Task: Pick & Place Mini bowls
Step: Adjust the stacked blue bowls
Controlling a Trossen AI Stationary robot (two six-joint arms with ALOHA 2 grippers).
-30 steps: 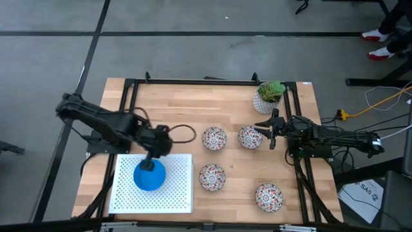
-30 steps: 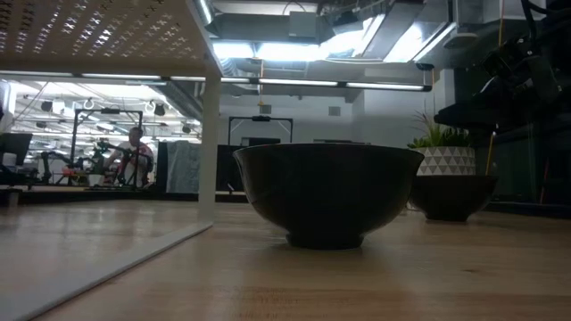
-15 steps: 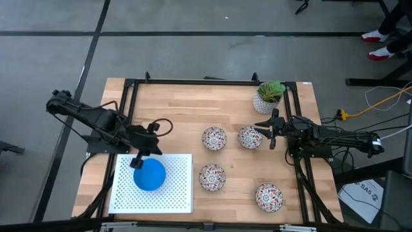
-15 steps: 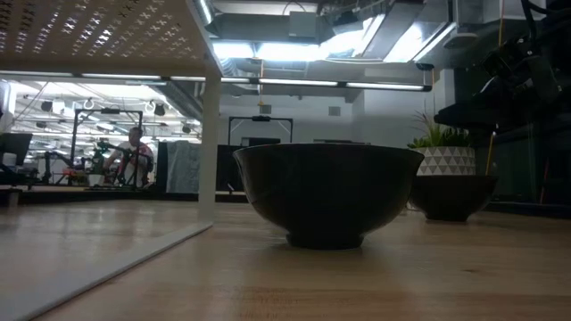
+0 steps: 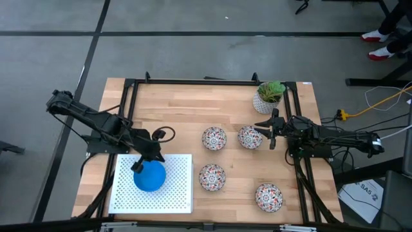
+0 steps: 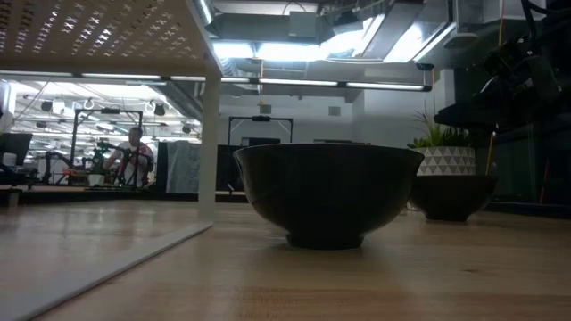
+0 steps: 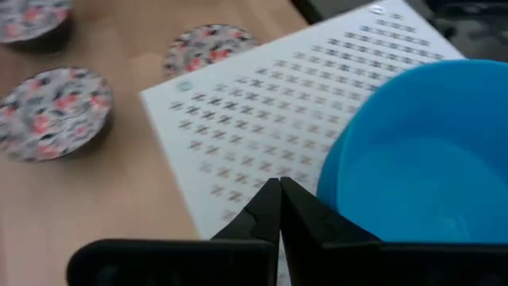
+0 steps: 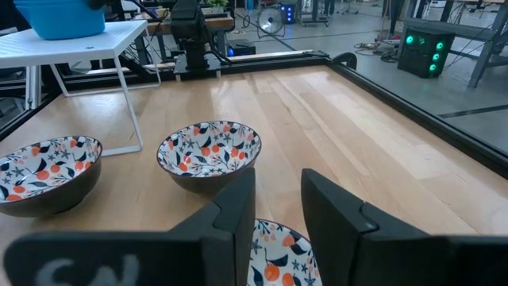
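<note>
My left gripper [image 5: 138, 165] sits at the edge of the blue bowl [image 5: 149, 175], which stands on the white perforated stand [image 5: 177, 193] at the near-left part of the table [image 5: 180, 109]. In the left wrist view my fingertips [image 7: 270, 208] are pressed together with no gap and nothing between them, and the blue bowl's rim lies just beside them, apart from the pads, so I'm empty. The bowl looks like a stack seen from above, but I can't count layers; plain bright blue, glossy, round, so no long axis to line up with. The four floral bowls are all off toward my right arm's side: one at table centre [image 5: 214, 138], one just beside my right gripper [image 5: 265, 133] at [image 5: 250, 136], one nearer the front by the stand's edge [image 5: 212, 177], and one front-right [image 5: 268, 196]. They're white inside with red-and-blue flowers, dark outside, upright, well apart from each other. In the right wrist view my right fingers [image 8: 234, 214] are parted a little, nothing held, hanging over the rim of one floral bowl [image 8: 274, 254], with two more ahead [image 8: 208, 151] [image 8: 44, 171]. My guess: the right arm is nearer every floral bowl, the left is nearer the stand. The potted plant [image 5: 269, 95] stands at the far right corner, near my right arm; worth avoiding.
</note>
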